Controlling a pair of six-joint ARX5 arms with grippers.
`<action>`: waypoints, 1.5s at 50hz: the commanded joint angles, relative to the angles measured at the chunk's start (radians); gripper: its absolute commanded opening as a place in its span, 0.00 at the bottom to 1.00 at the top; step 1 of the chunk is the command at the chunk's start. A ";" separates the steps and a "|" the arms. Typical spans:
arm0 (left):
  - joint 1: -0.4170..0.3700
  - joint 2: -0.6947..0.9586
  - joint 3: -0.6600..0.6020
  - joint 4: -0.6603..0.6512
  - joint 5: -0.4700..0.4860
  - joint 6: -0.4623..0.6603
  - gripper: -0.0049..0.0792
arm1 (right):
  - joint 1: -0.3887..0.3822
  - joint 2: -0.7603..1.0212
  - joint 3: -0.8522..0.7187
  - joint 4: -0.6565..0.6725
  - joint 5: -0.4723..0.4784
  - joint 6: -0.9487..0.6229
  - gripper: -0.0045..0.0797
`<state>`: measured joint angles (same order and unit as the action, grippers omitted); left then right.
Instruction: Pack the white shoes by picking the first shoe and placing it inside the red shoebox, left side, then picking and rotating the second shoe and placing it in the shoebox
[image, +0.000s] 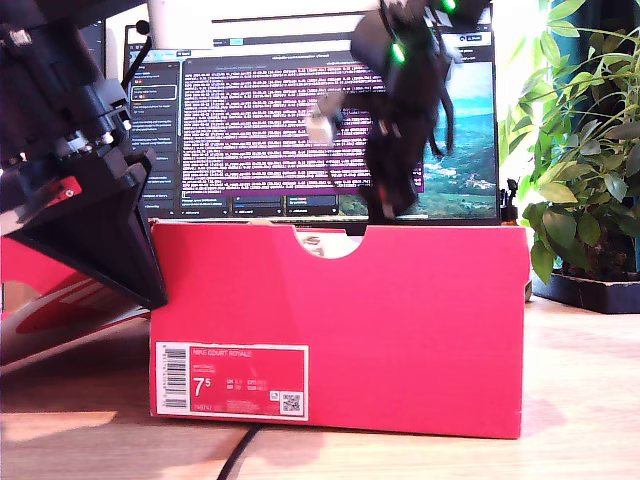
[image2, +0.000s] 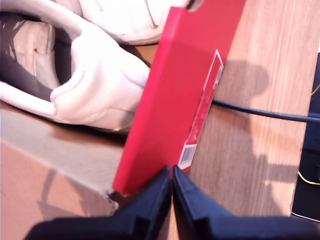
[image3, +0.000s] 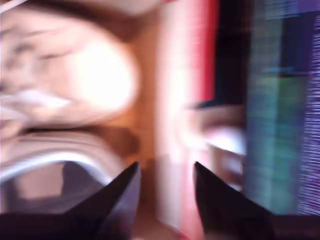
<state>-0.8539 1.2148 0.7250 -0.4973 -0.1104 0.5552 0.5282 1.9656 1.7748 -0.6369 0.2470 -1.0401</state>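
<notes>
Inside the red shoebox (image2: 165, 100), white shoes (image2: 95, 85) blur; first jaws together, second apart.

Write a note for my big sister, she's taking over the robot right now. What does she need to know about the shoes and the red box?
My first gripper: shut, empty, beside the outside of the red shoebox at its labelled wall.
My second gripper: open, empty, above the box; its view is blurred.
Shoes: two white shoes lie inside the box, seen in the first wrist view. The second wrist view also shows pale shoe shapes, too blurred to detail.
Lid: open, leaning at the exterior view's left.
Done: both shoes look packed.
Left: check they lie flat; I cannot tell from here.
</notes>
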 joint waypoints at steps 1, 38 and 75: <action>0.001 0.003 0.005 0.011 0.000 0.000 0.04 | 0.021 -0.011 0.051 -0.039 0.020 0.071 0.24; -0.012 -0.066 0.005 -0.065 0.005 -0.123 0.04 | 0.024 -0.021 0.291 -0.480 -0.119 0.746 0.04; -0.016 -0.406 0.005 -0.185 0.093 -0.279 0.04 | -0.052 -0.050 0.284 -0.544 -0.145 0.837 0.04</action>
<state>-0.8707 0.8211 0.7254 -0.6968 -0.0223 0.2855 0.4866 1.9652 2.0628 -1.1824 0.1036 -0.2127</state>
